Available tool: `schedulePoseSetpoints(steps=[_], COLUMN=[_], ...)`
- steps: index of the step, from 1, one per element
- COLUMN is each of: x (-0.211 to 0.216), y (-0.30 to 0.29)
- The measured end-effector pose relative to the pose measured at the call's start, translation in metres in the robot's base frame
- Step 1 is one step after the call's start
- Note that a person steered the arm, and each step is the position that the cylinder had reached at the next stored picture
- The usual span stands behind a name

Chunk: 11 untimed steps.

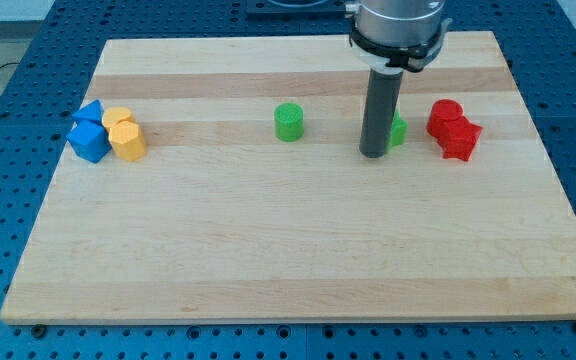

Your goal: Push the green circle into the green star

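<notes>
One green circle (288, 122), a short upright cylinder, stands alone

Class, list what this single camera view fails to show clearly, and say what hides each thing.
- Green star: mostly hidden behind the rod; its shape cannot be confirmed.
- My tip: whether it touches that block is unclear.
- Arm: cut off by the view's top edge.

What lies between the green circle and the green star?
Only my tip, standing just left of the green star and partly hiding it; from the green circle to it, bare board, per the camera view.
</notes>
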<state>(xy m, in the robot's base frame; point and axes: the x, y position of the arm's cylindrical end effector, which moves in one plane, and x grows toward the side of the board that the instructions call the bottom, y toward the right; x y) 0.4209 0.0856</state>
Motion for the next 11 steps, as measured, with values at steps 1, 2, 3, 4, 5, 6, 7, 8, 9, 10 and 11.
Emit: schedulePoseSetpoints(steps=[1,2,3,4,5,6,7,8,9,10,11], x=[0.015,0.013,0.002,-0.024,-0.041,-0.041,-0.042,-0.047,-0.081,-0.093,-0.08], y=[-0.057,-0.125,-0.161,-0.157,-0.107,-0.042,-0.019,-0.039,-0.042,-0.022,0.002])
